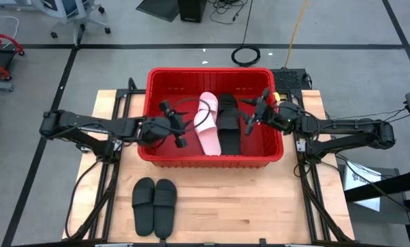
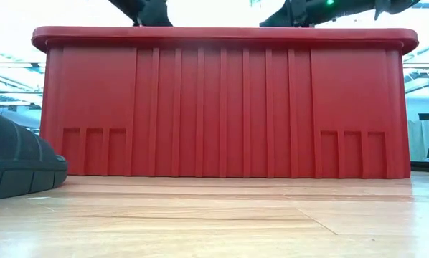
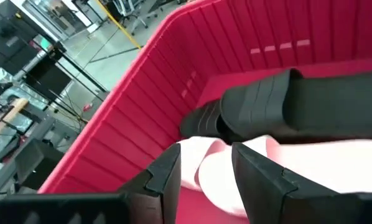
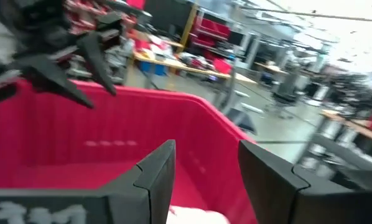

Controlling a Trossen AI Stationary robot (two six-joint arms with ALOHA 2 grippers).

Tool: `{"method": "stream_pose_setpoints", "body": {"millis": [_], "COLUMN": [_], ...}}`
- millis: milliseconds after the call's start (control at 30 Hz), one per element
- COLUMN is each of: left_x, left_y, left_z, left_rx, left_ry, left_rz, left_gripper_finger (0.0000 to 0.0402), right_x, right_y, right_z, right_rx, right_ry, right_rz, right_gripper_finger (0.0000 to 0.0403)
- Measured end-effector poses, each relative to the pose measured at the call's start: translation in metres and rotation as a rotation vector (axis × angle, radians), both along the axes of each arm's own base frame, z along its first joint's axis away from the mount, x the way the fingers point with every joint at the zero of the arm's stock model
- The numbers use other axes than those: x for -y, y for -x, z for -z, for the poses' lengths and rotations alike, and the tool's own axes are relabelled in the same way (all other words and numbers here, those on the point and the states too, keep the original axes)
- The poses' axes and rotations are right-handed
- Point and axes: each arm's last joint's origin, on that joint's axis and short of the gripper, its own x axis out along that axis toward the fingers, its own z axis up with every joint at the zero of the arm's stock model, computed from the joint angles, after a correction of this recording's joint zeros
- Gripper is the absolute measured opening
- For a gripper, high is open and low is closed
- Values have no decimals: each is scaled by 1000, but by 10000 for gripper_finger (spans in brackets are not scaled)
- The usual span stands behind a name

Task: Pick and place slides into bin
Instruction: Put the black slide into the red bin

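The red bin (image 1: 212, 71) stands mid-table, and the low view shows its front wall (image 2: 222, 100). Inside it a pale pink slide (image 1: 208, 125) lies beside a black slide (image 1: 227, 123). Both also show in the left wrist view, pink (image 3: 310, 162) and black (image 3: 298, 106). Two black slides (image 1: 144, 204) (image 1: 166, 200) lie side by side on the table in front of the bin. One of them shows in the low view (image 2: 13, 161). My left gripper (image 1: 174, 125) (image 3: 204, 174) is open and empty over the bin's left part, just left of the pink slide. My right gripper (image 1: 255, 112) (image 4: 204, 168) is open and empty over the bin's right part.
The wooden table (image 1: 260, 199) has bare room in front of the bin, to the right of the two black slides. The bin's tall walls stand below both grippers. Cables and metal frame rails run along the table's left and right sides.
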Motion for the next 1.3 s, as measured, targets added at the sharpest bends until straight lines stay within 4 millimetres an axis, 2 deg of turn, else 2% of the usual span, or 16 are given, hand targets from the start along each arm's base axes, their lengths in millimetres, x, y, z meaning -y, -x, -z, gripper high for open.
{"method": "stream_pose_setpoints", "body": {"millis": [167, 367, 567, 967, 1167, 1300], "left_x": [25, 60, 99, 166, 191, 207], "left_y": [16, 33, 45, 86, 107, 113], "left_z": [-13, -26, -24, -25, -23, -13], "left_rx": [37, 110, 135, 167, 172, 153], "left_ry": [-25, -32, 18, 82, 146, 190], "left_rz": [33, 116, 251, 527, 636, 668], "left_gripper_finger": [143, 143, 143, 143, 143, 143], "right_x": [-13, -35, -59, -113, -131, -138], "right_y": [-3, -6, -5, -4, -13, -20], "right_z": [-2, -7, -10, -11, -9, -4], "right_rx": [60, 130, 156, 187, 271, 303], "right_ry": [-79, -186, -266, -264, -262, -263], "right_rz": [-133, -375, -556, -791, -856, -877], "right_gripper_finger": [164, 164, 164, 164, 164, 164]}}
